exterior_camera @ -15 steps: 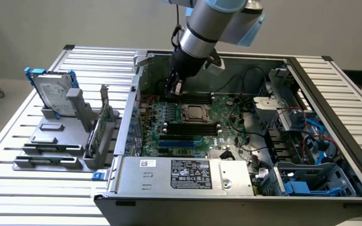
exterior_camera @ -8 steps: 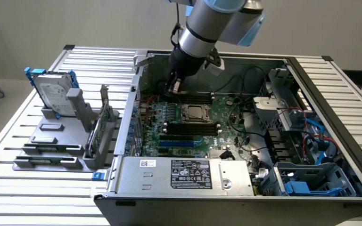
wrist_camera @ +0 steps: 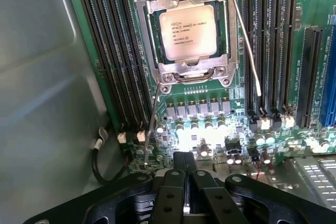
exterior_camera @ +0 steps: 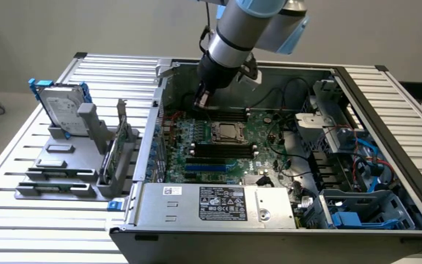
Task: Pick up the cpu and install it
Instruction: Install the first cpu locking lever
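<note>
The cpu (wrist_camera: 188, 31), a small silvery square with printed lettering, lies flat inside the metal-framed socket (wrist_camera: 184, 72) of the green board (wrist_camera: 210, 124). From the exterior view the cpu (exterior_camera: 228, 131) sits at the middle of the board in the open computer case. My gripper (wrist_camera: 185, 162) hangs over the board beside the socket, near the black memory slots (wrist_camera: 118, 56), apart from the cpu. Its two fingers are pressed together with nothing between them. The gripper (exterior_camera: 201, 104) is just behind the socket, low inside the case.
A silver hard drive (exterior_camera: 61, 107) with blue brackets stands on a grey rack at the exterior view's left. The case wall (exterior_camera: 152, 132), the power supply (exterior_camera: 211, 203), loose cables (exterior_camera: 299, 159) and a blue drive cage (exterior_camera: 365, 217) ring the board.
</note>
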`<state>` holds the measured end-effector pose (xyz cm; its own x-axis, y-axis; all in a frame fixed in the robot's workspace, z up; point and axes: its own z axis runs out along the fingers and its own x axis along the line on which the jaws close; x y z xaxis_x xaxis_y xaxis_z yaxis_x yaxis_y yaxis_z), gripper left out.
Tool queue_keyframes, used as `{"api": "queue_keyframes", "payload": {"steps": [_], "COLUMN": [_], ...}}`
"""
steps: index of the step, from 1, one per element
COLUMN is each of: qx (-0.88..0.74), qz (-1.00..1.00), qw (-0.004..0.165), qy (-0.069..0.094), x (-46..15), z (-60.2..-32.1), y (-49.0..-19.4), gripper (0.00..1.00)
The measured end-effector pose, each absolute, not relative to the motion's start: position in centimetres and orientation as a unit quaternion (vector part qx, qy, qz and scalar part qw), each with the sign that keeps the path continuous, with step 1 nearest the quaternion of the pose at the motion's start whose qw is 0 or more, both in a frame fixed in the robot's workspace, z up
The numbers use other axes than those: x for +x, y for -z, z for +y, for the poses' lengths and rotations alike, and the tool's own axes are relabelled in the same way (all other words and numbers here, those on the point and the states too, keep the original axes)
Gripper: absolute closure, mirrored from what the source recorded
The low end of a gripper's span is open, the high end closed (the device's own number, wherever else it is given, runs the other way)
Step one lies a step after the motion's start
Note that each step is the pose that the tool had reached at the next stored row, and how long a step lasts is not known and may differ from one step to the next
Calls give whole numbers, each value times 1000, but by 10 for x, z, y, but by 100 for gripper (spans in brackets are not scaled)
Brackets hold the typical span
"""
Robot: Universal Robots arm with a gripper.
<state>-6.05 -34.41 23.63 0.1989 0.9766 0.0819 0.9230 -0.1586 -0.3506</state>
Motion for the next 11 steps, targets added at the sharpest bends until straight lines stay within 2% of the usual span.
{"api": "queue_keyframes", "payload": {"steps": [6, 11], "qx": [-775, -781], "qz": [-605, -598], "qw": [167, 170], "qy": [-71, -55], "x": [-60, -61], "z": [-344, -344], "y": [-236, -236], "gripper": [89, 89]}}
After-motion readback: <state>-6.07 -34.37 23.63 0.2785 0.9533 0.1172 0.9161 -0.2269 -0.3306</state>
